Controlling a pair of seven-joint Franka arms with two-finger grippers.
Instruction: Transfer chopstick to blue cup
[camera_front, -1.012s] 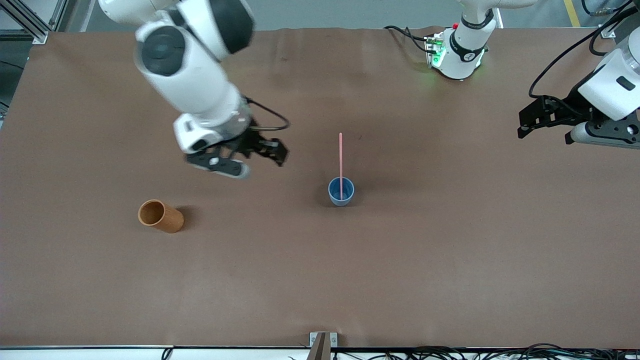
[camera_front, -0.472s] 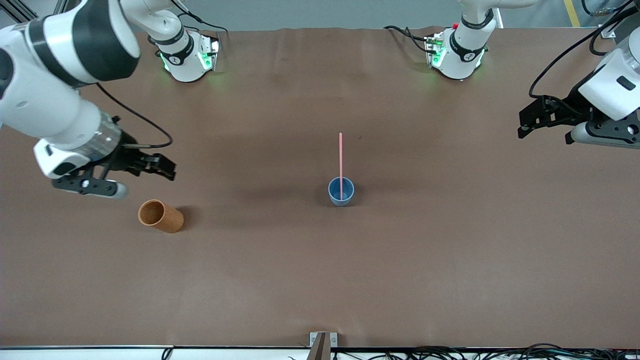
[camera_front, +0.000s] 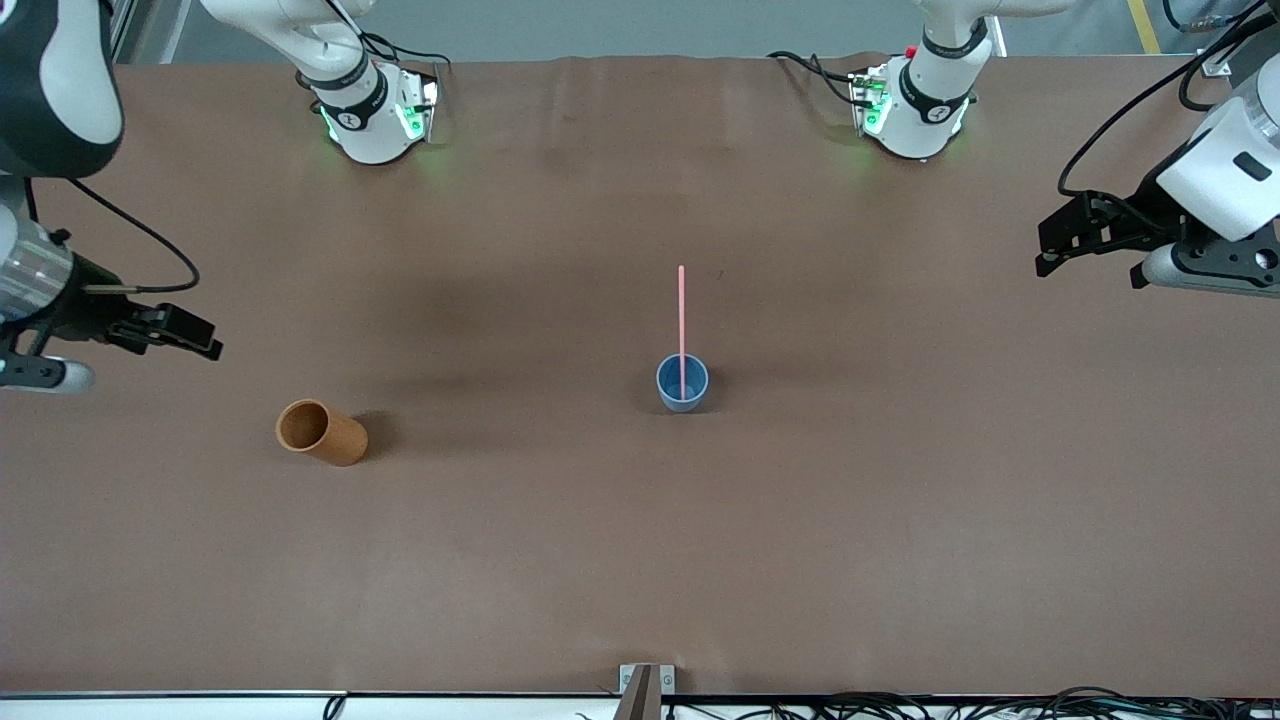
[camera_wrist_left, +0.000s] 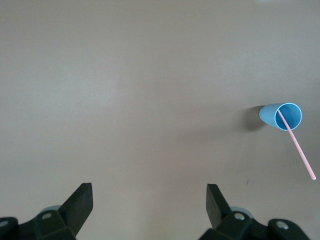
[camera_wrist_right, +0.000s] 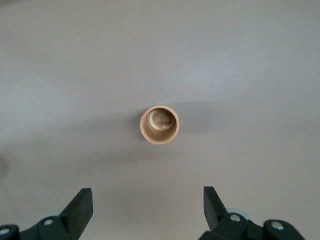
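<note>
Pink and thin, the chopstick (camera_front: 682, 325) stands in the blue cup (camera_front: 682, 384), its lower end inside and its shaft leaning on the rim, near the middle of the brown worktop (camera_front: 900, 500). An orange-brown cup (camera_front: 321, 431) stands toward the right arm's end of the worktop, slightly nearer the front camera than the blue cup. The right gripper (camera_wrist_right: 147, 210) hangs over that end with fingers (camera_wrist_right: 80, 207) spread wide and released, holding nothing. The left gripper (camera_wrist_left: 149, 207) waits over the left arm's end, fingers (camera_wrist_left: 215, 202) likewise released and empty.
</note>
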